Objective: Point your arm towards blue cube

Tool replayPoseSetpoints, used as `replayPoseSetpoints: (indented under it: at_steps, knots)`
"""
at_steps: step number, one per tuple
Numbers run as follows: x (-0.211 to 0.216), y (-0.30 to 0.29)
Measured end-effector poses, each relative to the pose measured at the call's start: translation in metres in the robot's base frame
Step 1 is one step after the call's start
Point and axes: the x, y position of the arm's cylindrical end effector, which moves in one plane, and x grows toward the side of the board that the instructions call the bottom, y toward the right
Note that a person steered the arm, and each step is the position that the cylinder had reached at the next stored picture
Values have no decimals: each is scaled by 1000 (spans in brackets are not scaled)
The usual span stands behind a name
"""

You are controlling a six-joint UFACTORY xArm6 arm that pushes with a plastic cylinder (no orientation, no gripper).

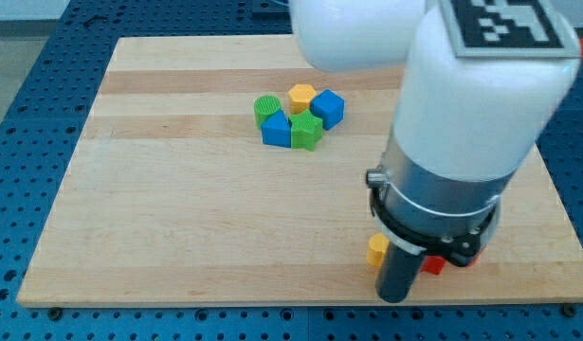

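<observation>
The blue cube (328,108) sits near the board's top centre, at the right end of a tight cluster of blocks. My tip (393,298) rests near the board's bottom edge, far below and to the right of the cube. A yellow block (377,250) lies just left of the rod, and a red block (433,265) just right of it, partly hidden by the arm.
The cluster also holds a yellow block (301,97), a green cylinder (267,108), a second blue block (276,130) and a green block (306,132). The wooden board (177,218) lies on a blue perforated table. The large white arm body (481,104) covers the board's right part.
</observation>
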Motion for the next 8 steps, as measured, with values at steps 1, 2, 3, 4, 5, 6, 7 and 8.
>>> replayPoseSetpoints:
  at_steps: [1, 2, 3, 4, 5, 6, 7, 8]
  knots:
    - [-2, -7]
    - [-12, 8]
    - [-13, 20]
    - [-4, 6]
    - [-1, -28]
    - [-33, -68]
    - [-79, -54]
    - [-124, 8]
